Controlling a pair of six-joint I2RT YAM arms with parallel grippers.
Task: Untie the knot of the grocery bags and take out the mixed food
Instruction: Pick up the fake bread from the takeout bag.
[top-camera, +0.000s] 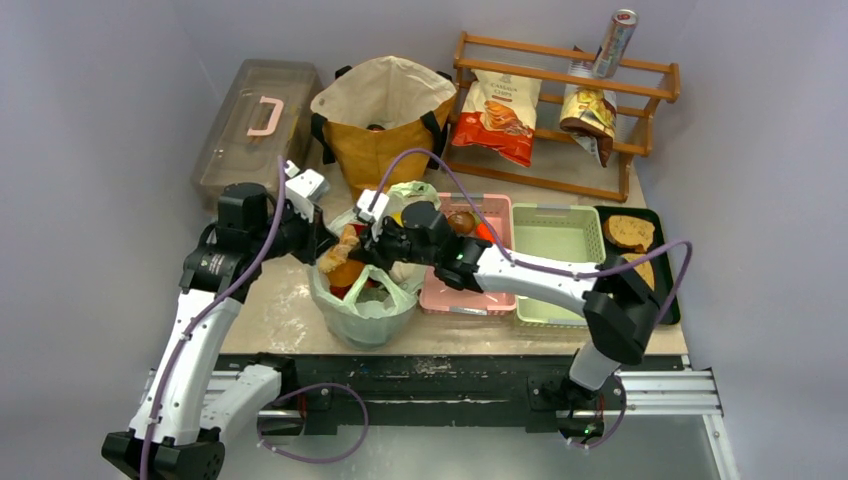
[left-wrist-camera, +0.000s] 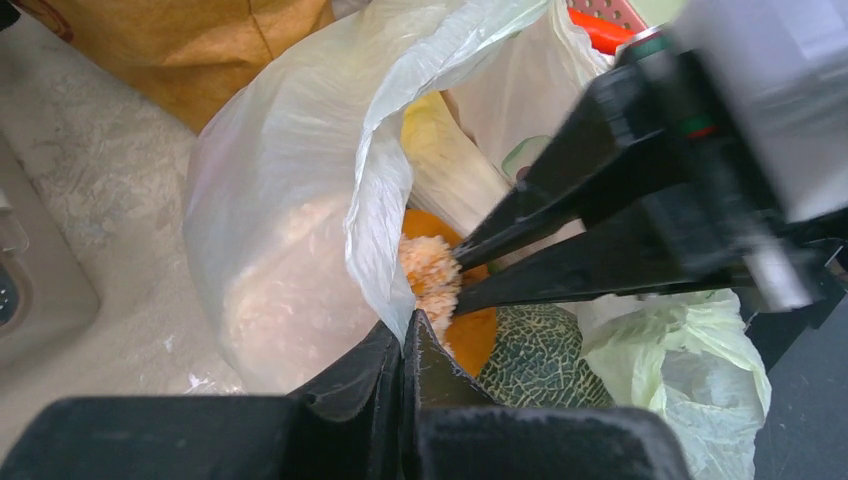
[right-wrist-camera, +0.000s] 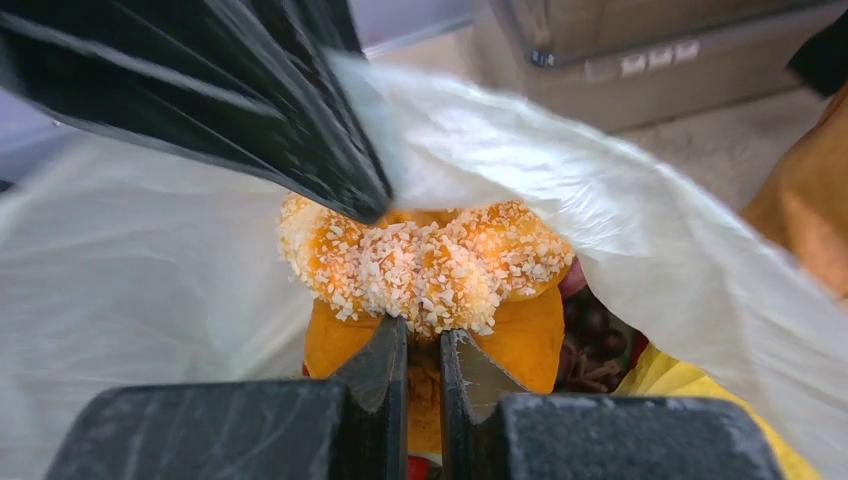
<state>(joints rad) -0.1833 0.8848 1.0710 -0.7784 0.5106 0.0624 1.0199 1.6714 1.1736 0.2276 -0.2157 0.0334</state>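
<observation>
Between jaws of R gripper (right-wrist-camera: 422, 335), clenched: crumbed twist bun (right-wrist-camera: 430, 260); L gripper (left-wrist-camera: 403, 345) pinches bag (left-wrist-camera: 290, 180) rim; step: food removal; nxt needs lift clear of film.

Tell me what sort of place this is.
Likely a robotics lab bench staged for grocery unpacking: arms bolted to a metal rail, plain grey walls, a wooden rack holding chip bags.

Dark printed lettering on white-and-red chip bag (top-camera: 497, 115), left end of wooden rack (top-camera: 540, 49): too small to read. Print on second chip bag (top-camera: 588, 112) and can (top-camera: 614, 42), right end of rack: illegible. No other text visible.
</observation>
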